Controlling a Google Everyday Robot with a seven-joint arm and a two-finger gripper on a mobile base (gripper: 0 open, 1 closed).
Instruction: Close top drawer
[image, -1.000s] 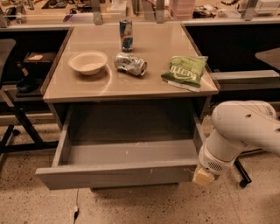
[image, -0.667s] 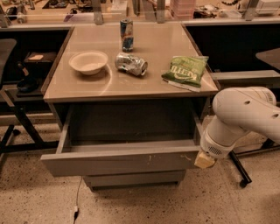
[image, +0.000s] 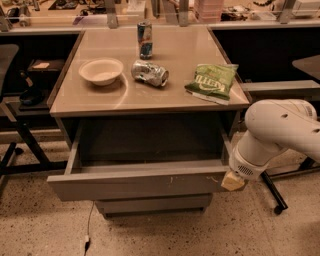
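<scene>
The top drawer (image: 145, 184) is a wide grey handle-less drawer under the tan cabinet top. It stands partly open, its flat front showing pale scratches right of centre. Much of its inside shows behind the front. My gripper (image: 232, 181) is at the end of the white arm (image: 272, 132) and sits against the right end of the drawer front. Its pale tip touches the front's right corner.
On the cabinet top (image: 150, 95) are a white bowl (image: 101, 71), a crushed can (image: 149, 73), an upright can (image: 144, 39) and a green chip bag (image: 213, 81). A lower drawer front (image: 152, 204) shows below. A chair base (image: 15, 150) stands left, another leg (image: 274, 196) right.
The drawer has slid inward toward the cabinet; less of its floor shows. My arm and gripper have moved with its right front corner, away from the camera.
</scene>
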